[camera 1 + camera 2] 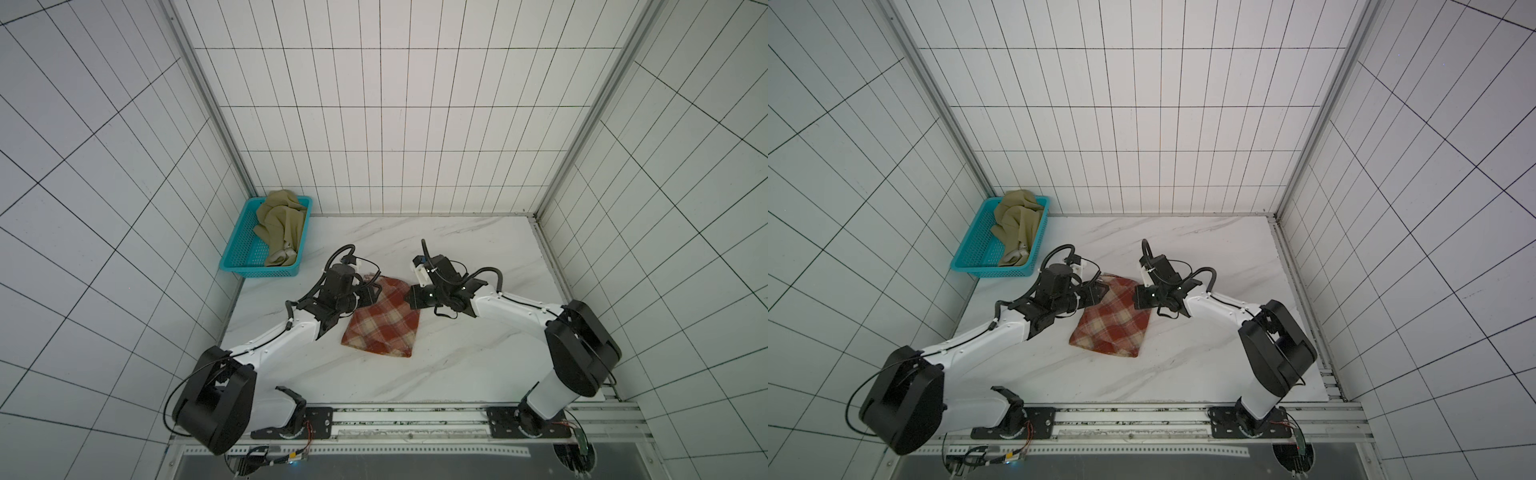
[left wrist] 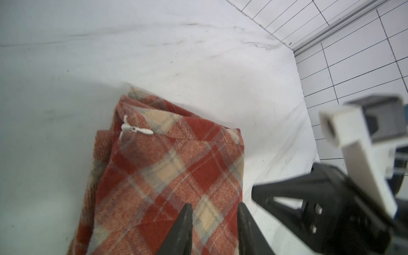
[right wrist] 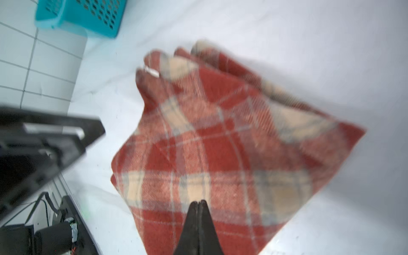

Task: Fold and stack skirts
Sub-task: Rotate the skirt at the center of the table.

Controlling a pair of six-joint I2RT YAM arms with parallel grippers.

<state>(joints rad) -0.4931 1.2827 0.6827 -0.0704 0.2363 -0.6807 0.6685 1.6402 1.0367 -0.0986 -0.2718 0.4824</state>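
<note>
The red-rust and cream plaid skirt (image 1: 384,320) (image 1: 1113,322) lies folded in a compact rectangle at the middle of the table. My left gripper (image 1: 376,291) (image 1: 1102,291) hovers over its far left corner. In the left wrist view its jaws (image 2: 215,204) stand apart over the plaid (image 2: 167,167) with nothing pinched; a white zipper pull (image 2: 136,129) shows. My right gripper (image 1: 409,297) (image 1: 1136,297) is at the far right corner, shut (image 3: 199,201), its tips over the cloth (image 3: 220,143). The olive-khaki skirt (image 1: 280,226) (image 1: 1017,224) lies crumpled in the basket.
The teal perforated basket (image 1: 239,253) (image 1: 971,249) (image 3: 88,13) stands at the table's far left corner against the tiled wall. White marble tabletop (image 1: 457,249) extends behind and to the right of the plaid skirt. Tiled walls enclose three sides.
</note>
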